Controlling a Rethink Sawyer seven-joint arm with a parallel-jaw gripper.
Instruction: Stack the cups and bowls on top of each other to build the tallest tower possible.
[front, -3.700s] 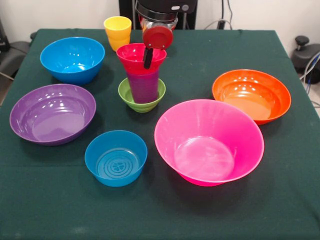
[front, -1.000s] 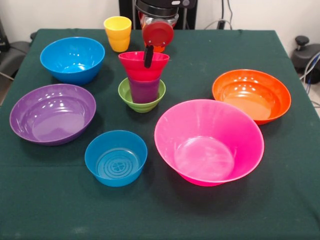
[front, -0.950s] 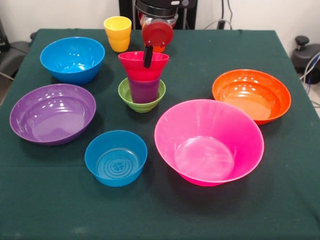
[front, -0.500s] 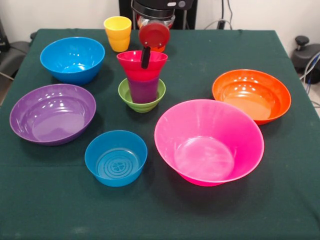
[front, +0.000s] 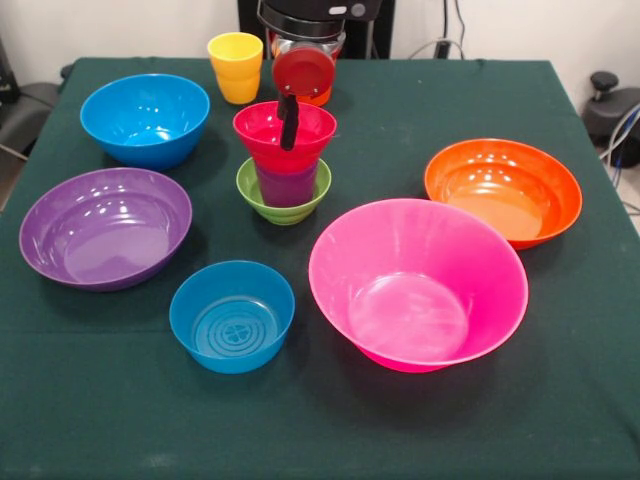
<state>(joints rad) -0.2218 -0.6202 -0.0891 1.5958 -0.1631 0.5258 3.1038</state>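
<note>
Gripping the red bowl's (front: 285, 135) rim, the end effector (front: 288, 122) stands over the purple cup (front: 287, 185).

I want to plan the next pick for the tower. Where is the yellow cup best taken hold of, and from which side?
Probably at the rim of the yellow cup, coming down from above. It stands upright with its mouth open upward, so one finger could go inside and one outside the wall. It stands apart from the blue bowl and the tower, so there seems room around its top.
</note>
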